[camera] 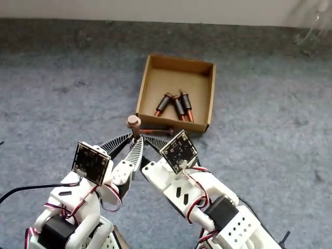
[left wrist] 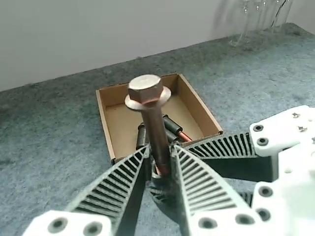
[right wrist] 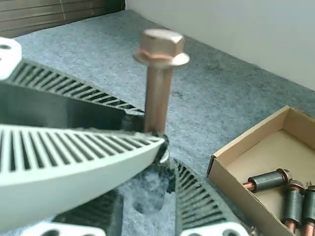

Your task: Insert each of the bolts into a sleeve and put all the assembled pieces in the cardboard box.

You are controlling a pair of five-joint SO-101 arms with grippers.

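1. The left tool (left wrist: 158, 164), reaching forward low, pinches the upright bolt (left wrist: 152, 123) by its shaft.
2. The right tool (camera: 147, 140) meets it from the side; its state I cannot tell.
3. Just behind, the cardboard box (camera: 143, 85) holds three assembled pieces (camera: 176, 106).

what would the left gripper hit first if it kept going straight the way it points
Probably the near wall of the cardboard box, close to its corner. The left gripper, holding the upright bolt, points at it; height is hard to judge.
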